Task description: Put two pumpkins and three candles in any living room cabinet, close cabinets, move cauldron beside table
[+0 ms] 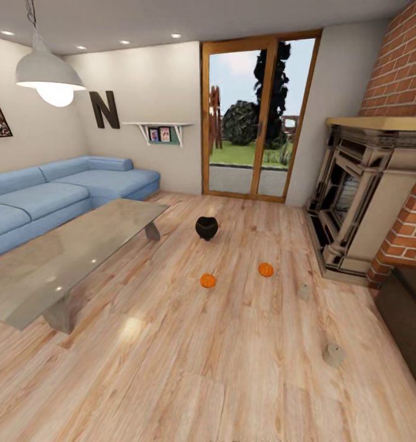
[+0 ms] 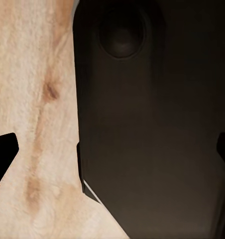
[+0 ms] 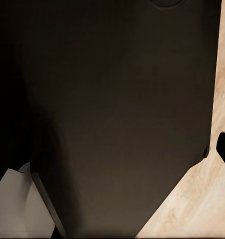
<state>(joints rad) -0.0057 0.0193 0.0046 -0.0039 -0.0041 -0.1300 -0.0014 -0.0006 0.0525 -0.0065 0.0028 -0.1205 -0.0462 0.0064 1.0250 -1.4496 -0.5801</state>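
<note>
You're at the approach step, nothing picked up yet. Pumpkins (image 1: 208,280) (image 1: 266,269) and candles (image 1: 333,354) (image 1: 304,292) sit on the floor ahead, pot (image 1: 206,228) near the table (image 1: 54,258). Both grippers are open and empty. Next: drive fwd, reach low.

Bright daylit room, lamp (image 1: 48,77) glare on table (image 1: 42,270)

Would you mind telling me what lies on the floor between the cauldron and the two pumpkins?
In the head view, nothing: only bare wood-plank floor separates the cauldron from the left pumpkin and the right pumpkin.
</note>
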